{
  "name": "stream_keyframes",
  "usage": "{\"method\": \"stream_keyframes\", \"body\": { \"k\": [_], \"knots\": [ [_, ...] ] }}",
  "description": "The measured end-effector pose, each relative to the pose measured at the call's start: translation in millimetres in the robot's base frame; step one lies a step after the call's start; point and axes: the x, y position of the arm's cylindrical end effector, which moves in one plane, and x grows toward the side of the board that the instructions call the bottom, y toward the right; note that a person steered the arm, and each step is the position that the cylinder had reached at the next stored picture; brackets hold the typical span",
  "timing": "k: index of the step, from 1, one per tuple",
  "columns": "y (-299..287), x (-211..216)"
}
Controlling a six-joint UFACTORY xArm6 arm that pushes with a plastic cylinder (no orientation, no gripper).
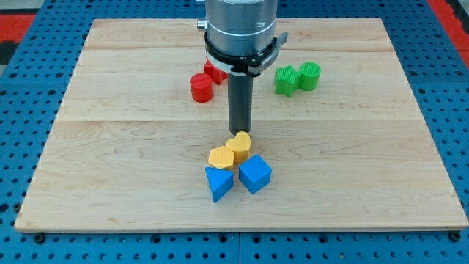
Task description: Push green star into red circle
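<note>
Listing from the view's bottom upward, we recorded the following on the wooden board (110,183), which lay on a blue pegboard surface (22,147).

Item one: a blue block (218,182), roughly triangular, nearest the view's bottom, close to a blue cube (255,174) on its right.

Item two: a yellow block (221,157), many-sided, just above the blue pair, pressed against a yellow heart-shaped block (238,146) at its upper right. These four formed one tight cluster.

Item three: our tip (239,131), the lower end of the dark rod, sat just above the yellow heart, so close that we could not tell whether it touched. Our arm carried no hand: the rod could neither open nor close, and it held nothing.

Item four: the red circle (201,87), a short cylinder, stood left of the rod, well above the cluster. A second red block (215,72) lay just behind it, its shape partly hidden by the arm's grey housing (240,29).

Item five: the green star (286,80) stood right of the rod, touching a green round block (309,75) on its right. The star was well apart from the red circle, with the rod between them.
</note>
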Motion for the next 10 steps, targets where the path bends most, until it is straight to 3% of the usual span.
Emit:
{"method": "stream_keyframes", "body": {
  "k": [2, 4, 6, 7, 8, 10],
  "knots": [
    [-2, -3],
    [40, -20],
    [119, -66],
    [177, -69],
    [197, -90],
    [194, -107]
  ]
}}
